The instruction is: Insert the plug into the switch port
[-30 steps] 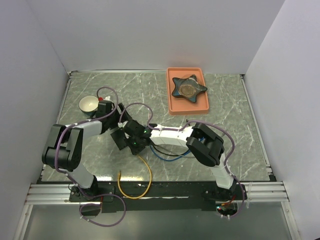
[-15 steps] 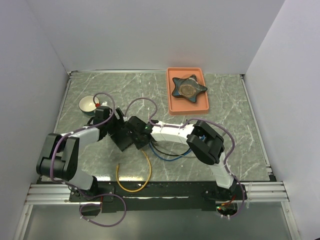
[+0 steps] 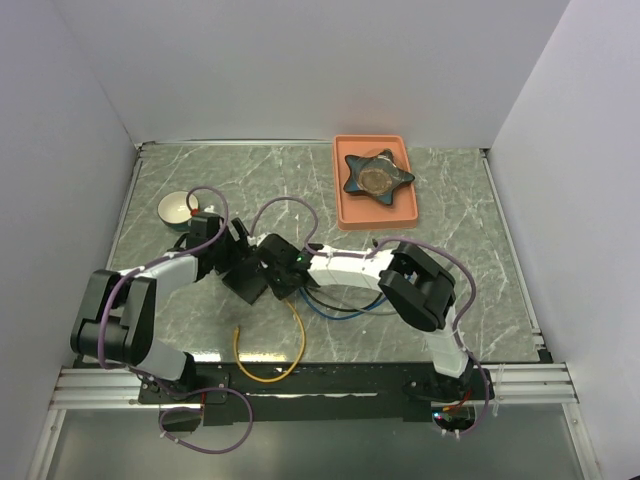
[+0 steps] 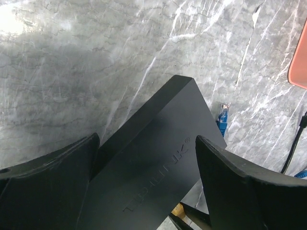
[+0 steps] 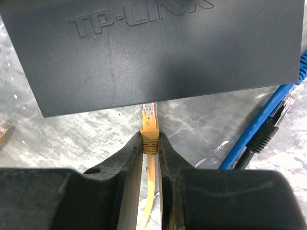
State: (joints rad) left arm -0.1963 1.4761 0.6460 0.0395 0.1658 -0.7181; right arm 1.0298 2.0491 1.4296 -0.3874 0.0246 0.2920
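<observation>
The switch, a flat black box (image 4: 153, 163), shows in the top view (image 3: 243, 283) at centre left. My left gripper (image 4: 146, 141) straddles it, a finger (image 4: 53, 182) pressed on each side. In the top view the left gripper (image 3: 232, 262) is at the box's far-left end. My right gripper (image 5: 150, 136) is shut on the yellow plug (image 5: 149, 132). The plug's clear tip meets the box's (image 5: 153, 48) near edge; the ports themselves are hidden under that edge. The right gripper (image 3: 278, 276) sits against the box's right side. The yellow cable (image 3: 292, 340) loops toward the front edge.
A loose blue plug (image 4: 222, 117) and its blue cable (image 5: 259, 124) lie right of the box beside a black cable (image 5: 261, 141). An orange tray (image 3: 346, 212) with a dark star-shaped object (image 3: 377, 176) is at the back. A white bowl (image 3: 178, 209) is at far left.
Over the last second the left gripper shifted a little toward the front and the right one a little toward the back, and the left arm's elbow swung left. Almost nothing moved in the last half second.
</observation>
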